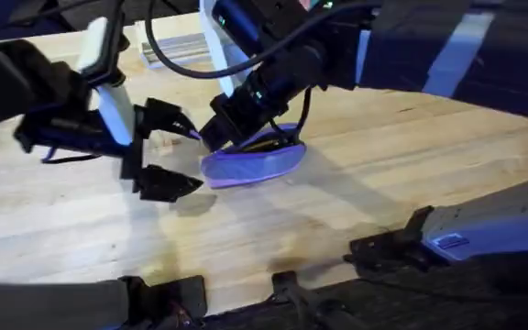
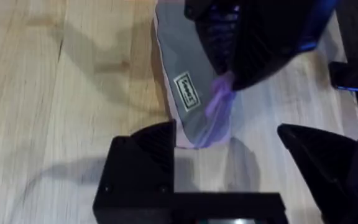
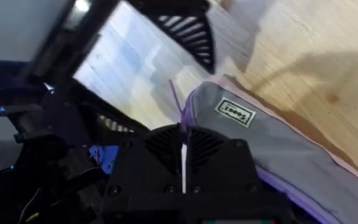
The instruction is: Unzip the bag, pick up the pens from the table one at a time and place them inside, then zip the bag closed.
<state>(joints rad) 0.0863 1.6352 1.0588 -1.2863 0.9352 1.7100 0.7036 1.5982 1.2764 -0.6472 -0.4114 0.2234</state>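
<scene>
The lavender bag (image 1: 250, 167) lies mid-table, its grey side panel with a small label (image 3: 235, 112) facing my right wrist camera. My right gripper (image 1: 211, 136) reaches in from the far right and is shut at the bag's left end on the purple ribbon pull (image 3: 178, 104). In the left wrist view the ribbon (image 2: 219, 98) hangs from that gripper (image 2: 236, 67). My left gripper (image 1: 167, 151) stands open just left of the bag, its fingers (image 2: 143, 155) astride the bag's end without touching it. A yellowish streak (image 1: 266, 141) shows in the bag's parted top. Pens on the table are out of view.
A pale ribbed slab (image 1: 177, 48) lies at the table's far edge behind the arms. Bare wooden table (image 1: 401, 174) stretches right of the bag and toward the front edge. The right arm's dark links hang over the far middle.
</scene>
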